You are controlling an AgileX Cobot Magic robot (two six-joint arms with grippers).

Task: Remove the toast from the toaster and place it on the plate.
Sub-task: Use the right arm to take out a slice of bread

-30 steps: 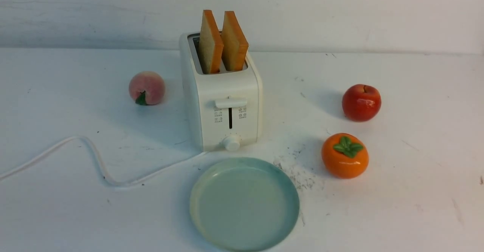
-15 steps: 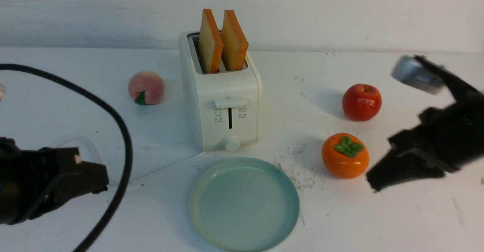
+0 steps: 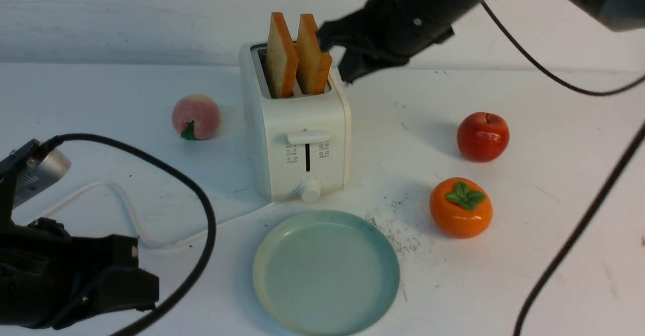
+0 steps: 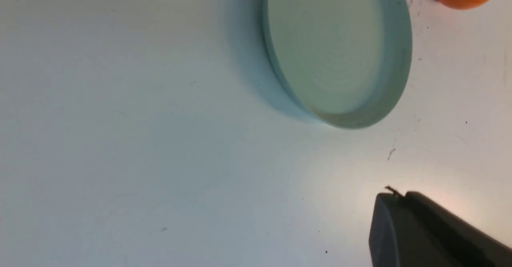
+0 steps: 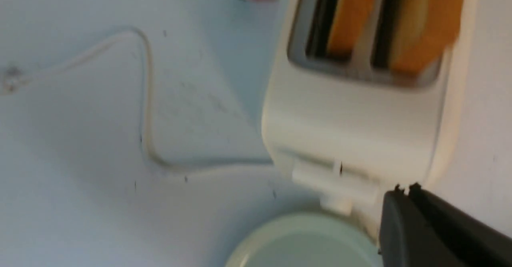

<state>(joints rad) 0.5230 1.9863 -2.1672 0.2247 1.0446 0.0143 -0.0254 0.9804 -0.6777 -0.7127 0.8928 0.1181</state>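
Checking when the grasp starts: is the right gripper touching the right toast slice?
Apart. The right wrist view shows the right gripper clear of the right toast slice.

The cream-white toaster (image 3: 297, 124) is standing upright, its lever (image 3: 308, 137) and knob (image 3: 308, 190) facing forward, its white cord (image 3: 126, 210) trailing off to its left. Two slices of toast (image 3: 280, 59) are sticking up from its slots. The pale green plate (image 3: 325, 271) is lying flat just in front of the toaster.
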